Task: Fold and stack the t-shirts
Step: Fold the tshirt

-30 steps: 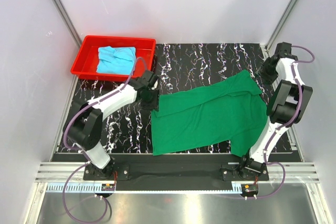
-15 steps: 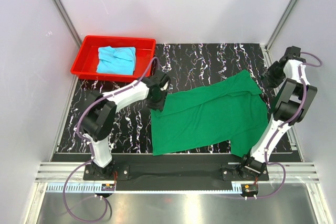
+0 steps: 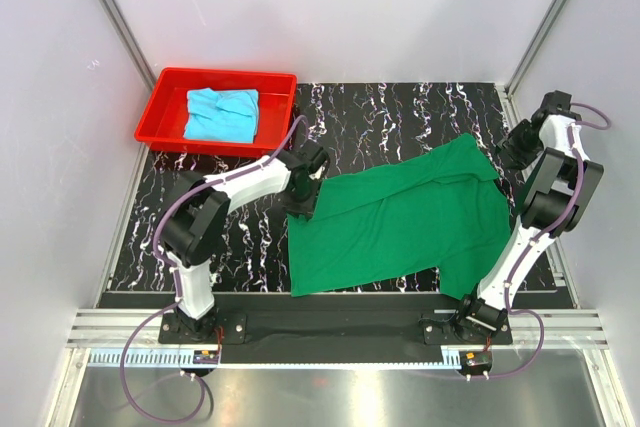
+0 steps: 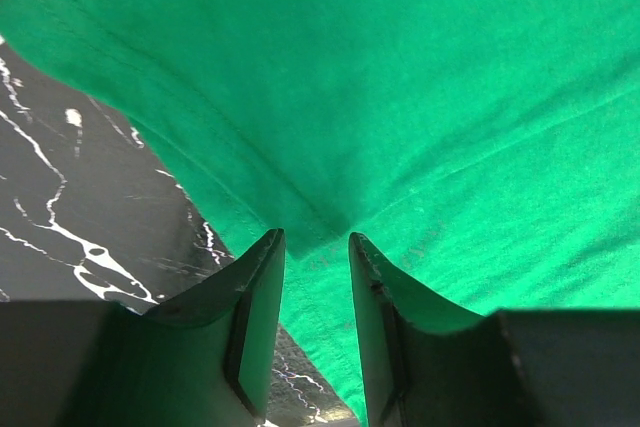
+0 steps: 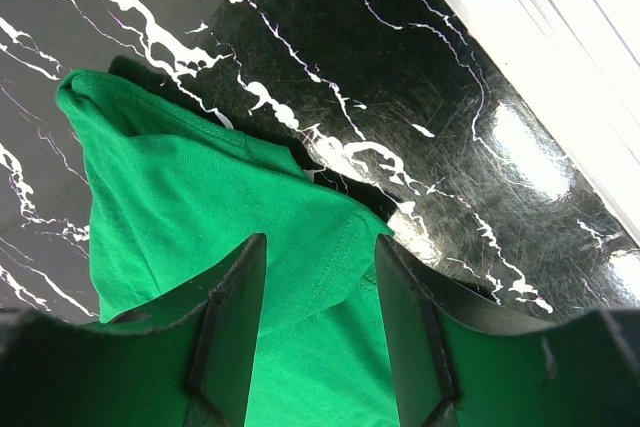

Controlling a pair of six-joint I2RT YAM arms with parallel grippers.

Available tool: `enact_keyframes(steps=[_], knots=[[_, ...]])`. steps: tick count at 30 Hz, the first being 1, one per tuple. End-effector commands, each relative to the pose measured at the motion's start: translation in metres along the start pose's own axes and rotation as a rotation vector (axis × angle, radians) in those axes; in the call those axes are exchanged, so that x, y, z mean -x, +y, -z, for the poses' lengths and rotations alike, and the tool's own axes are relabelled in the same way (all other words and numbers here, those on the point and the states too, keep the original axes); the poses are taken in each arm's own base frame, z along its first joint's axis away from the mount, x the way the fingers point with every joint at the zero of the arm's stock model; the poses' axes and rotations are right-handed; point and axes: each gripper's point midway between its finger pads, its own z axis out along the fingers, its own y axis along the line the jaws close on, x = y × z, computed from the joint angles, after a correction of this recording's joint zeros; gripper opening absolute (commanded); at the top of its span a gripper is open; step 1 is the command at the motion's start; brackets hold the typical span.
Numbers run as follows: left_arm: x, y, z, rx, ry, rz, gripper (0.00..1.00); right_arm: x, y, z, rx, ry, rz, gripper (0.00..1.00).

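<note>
On the black marbled tabletop [image 3: 400,117], the dark green cloth t-shirt [image 3: 400,217] lies flat, long axis running near-left to far-right; your left gripper [image 4: 315,242] sits over its far-left corner, your right gripper [image 5: 320,247] over its far-right end, both with jaws parted, pinching nothing.

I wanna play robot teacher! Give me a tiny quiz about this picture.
1. Where is the blue t-shirt? A) in the red tray B) dangling in the air C) nowhere in sight
2. True or false: the green t-shirt is stacked on the blue one.
3. Which arm's fingers are at the green t-shirt's corner nearest the tray?
Key: 1 A; 2 false; 3 the left fingers.
</note>
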Motion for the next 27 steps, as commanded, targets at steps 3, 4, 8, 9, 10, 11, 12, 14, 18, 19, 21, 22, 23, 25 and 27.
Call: enact_keyframes(steps=[3, 4, 8, 9, 10, 11, 12, 14, 18, 19, 21, 22, 23, 25, 27], knots=[[0.001, -0.008, 0.004, -0.028, -0.007, 0.015, 0.38, 0.009, 0.007, 0.003, 0.044, -0.021, -0.011, 0.55], [-0.002, -0.006, 0.002, -0.023, -0.003, 0.013, 0.4, 0.01, 0.006, 0.003, 0.041, -0.024, -0.012, 0.55], [0.002, -0.001, -0.004, 0.007, -0.01, -0.018, 0.37, 0.007, 0.006, 0.001, 0.044, -0.018, -0.015, 0.55], [0.002, 0.0, -0.007, 0.011, -0.009, -0.021, 0.36, 0.007, 0.005, 0.001, 0.043, -0.017, -0.016, 0.55], [0.004, 0.0, -0.008, 0.017, -0.014, -0.027, 0.35, 0.007, 0.004, 0.0, 0.042, -0.016, -0.016, 0.55], [0.005, 0.001, -0.009, 0.022, -0.015, -0.03, 0.35, 0.006, 0.004, 0.001, 0.041, -0.014, -0.017, 0.55], [0.004, 0.002, -0.012, 0.029, -0.007, -0.032, 0.33, 0.006, 0.004, 0.001, 0.042, -0.012, -0.016, 0.55], [0.004, 0.002, -0.014, 0.027, -0.007, -0.034, 0.31, 0.006, 0.004, 0.001, 0.041, -0.014, -0.014, 0.55], [0.002, 0.003, -0.017, 0.036, 0.006, -0.034, 0.3, 0.008, 0.004, 0.002, 0.043, -0.021, -0.018, 0.55], [0.001, 0.003, -0.018, 0.036, 0.006, -0.037, 0.29, 0.008, 0.003, 0.001, 0.041, -0.016, -0.02, 0.55], [-0.001, 0.005, -0.019, 0.04, 0.013, -0.039, 0.24, 0.007, 0.002, -0.002, 0.039, -0.009, -0.024, 0.58], [0.001, 0.006, -0.017, 0.047, 0.009, -0.041, 0.1, 0.007, 0.002, -0.003, 0.038, -0.008, -0.023, 0.59], [0.002, 0.006, -0.015, 0.05, -0.001, -0.045, 0.03, 0.006, 0.001, -0.005, 0.037, -0.002, -0.025, 0.59], [0.009, 0.009, -0.007, 0.071, -0.021, -0.046, 0.0, 0.005, -0.001, -0.009, 0.025, 0.014, -0.028, 0.6], [0.018, 0.01, 0.005, 0.079, -0.046, -0.051, 0.0, 0.007, -0.004, -0.013, 0.017, 0.018, -0.026, 0.59]])
